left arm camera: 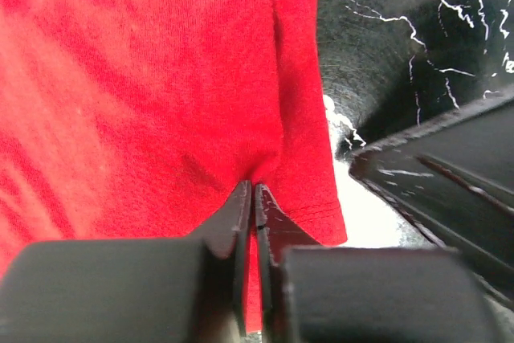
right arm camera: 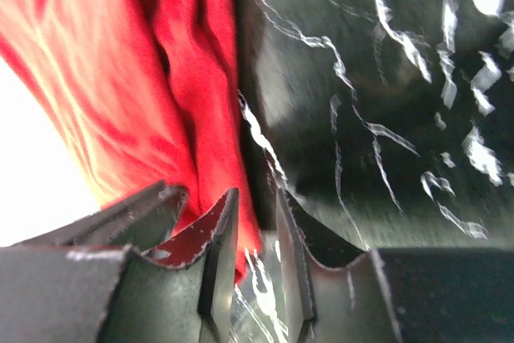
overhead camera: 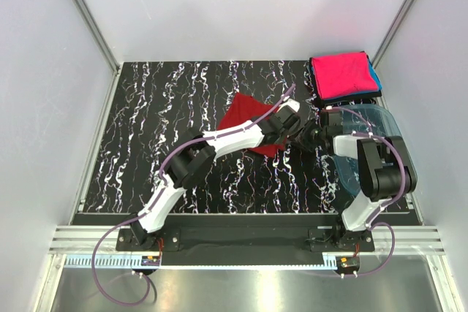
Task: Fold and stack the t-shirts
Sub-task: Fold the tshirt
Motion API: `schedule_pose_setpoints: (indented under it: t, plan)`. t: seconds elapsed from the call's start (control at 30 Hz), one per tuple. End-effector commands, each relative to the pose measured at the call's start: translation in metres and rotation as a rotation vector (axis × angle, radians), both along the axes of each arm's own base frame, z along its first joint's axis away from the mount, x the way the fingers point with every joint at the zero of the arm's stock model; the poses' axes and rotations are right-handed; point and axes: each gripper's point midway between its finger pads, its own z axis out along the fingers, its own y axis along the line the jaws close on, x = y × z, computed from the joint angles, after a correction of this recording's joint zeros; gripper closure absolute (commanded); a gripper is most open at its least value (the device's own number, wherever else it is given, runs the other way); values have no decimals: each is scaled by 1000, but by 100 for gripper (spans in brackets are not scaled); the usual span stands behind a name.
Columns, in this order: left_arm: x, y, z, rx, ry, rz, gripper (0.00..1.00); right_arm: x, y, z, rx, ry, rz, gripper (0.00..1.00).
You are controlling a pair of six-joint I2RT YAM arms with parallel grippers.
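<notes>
step: folding red tee, mid-table | left gripper: jaws pinched on its hem | right gripper: jaws narrow, hem beside them, seems ungripped | next, probably: right must grip, then both fold together

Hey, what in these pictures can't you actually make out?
1. Top view: left arm hides part of the red t-shirt.
2. Top view: pink t-shirt covers the stack; only a teal t-shirt edge shows.
3. Top view: right arm hides the tub inside.
4. Right wrist view: blur; whether the right gripper pinches cloth is unclear.
</notes>
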Motion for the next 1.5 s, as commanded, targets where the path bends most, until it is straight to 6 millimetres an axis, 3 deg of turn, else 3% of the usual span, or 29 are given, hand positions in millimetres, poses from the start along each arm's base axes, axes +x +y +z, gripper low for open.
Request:
schedule_pose_setpoints:
  t: [0.0,0.2,0.4,0.57,0.8,0.93,1.3,1.47]
  plan:
    - [5,-14,29,-62,-44,-16,100,2,21,-3,96,-25,33,68]
    - [-1,-20,40,-109,-25,-39,100,5,46,0,193,-66,64,75]
    - [-4,-20,42,-121,-17,-38,100,4,38,8,125,-86,45,92]
    - [-6,-16,50,-135,-20,-25,100,6,26,23,29,-111,37,92]
    - [-8,-13,57,-191,14,-8,100,7,32,38,82,-126,23,92]
    - [-9,-13,73,-285,13,-2,100,3,39,35,115,-119,-2,95]
    - [-25,-14,74,-363,52,-19,100,8,50,36,288,-183,-144,100]
    - [-31,-11,76,-374,64,-32,100,8,66,22,332,-158,-64,98]
